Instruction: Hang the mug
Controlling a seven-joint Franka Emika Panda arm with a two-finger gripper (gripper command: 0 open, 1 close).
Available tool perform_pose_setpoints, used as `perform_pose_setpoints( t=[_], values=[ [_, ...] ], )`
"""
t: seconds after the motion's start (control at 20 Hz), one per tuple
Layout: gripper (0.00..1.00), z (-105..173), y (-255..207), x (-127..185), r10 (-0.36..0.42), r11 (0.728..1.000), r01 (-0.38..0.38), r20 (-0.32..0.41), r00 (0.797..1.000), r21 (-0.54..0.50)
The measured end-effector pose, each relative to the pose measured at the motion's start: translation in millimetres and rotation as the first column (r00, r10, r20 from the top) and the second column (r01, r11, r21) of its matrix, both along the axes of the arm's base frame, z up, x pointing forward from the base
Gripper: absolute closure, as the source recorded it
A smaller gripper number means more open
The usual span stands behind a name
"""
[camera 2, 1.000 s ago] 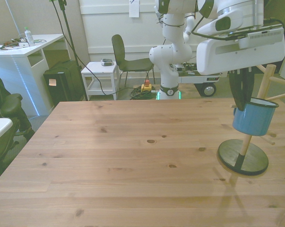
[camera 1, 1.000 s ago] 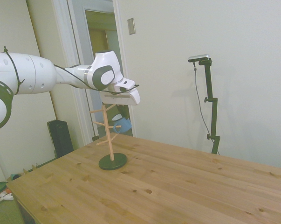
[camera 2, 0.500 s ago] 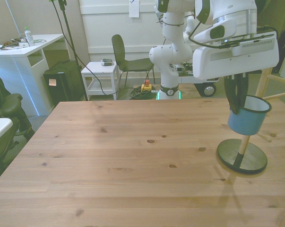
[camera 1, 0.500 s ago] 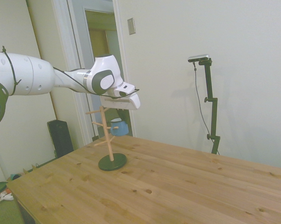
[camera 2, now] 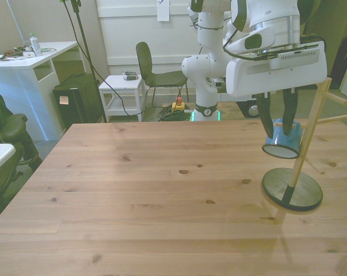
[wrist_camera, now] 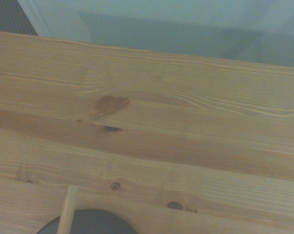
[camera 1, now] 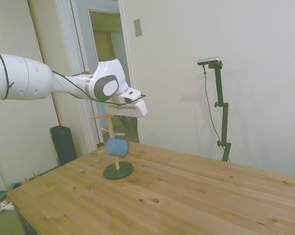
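The small light-blue mug hangs tipped on a lower peg of the wooden mug rack, its white mouth turned down toward the table. In the side view the mug dangles beside the rack's pole, above the dark round base. My gripper is open, one finger on each side of the mug's upper part, apparently not pressing it. From the side, the gripper sits just above the mug. The wrist view shows only table boards, the edge of the base and a wooden stick.
The rack's base stands near the table's edge on the front view's right. Behind the table are a dark chair, a small white cart and a white desk. An empty dark office chair stands at the front view's left edge.
The gripper opened and let go of the mug, which dropped from upright to hanging tipped on the peg. The hand shifted slightly toward the front view's left.
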State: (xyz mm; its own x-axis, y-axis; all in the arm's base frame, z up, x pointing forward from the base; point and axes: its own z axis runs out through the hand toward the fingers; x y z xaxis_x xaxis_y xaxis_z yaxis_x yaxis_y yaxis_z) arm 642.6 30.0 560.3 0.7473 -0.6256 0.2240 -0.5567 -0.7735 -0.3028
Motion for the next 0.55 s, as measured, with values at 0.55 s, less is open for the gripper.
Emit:
perform_pose_setpoints(
  t=[0.55],
  values=[
    [0.00,-60.1,-132.9,-93.1,-0.081,0.996,0.085,-0.089,0.993,0.041]
  ],
)
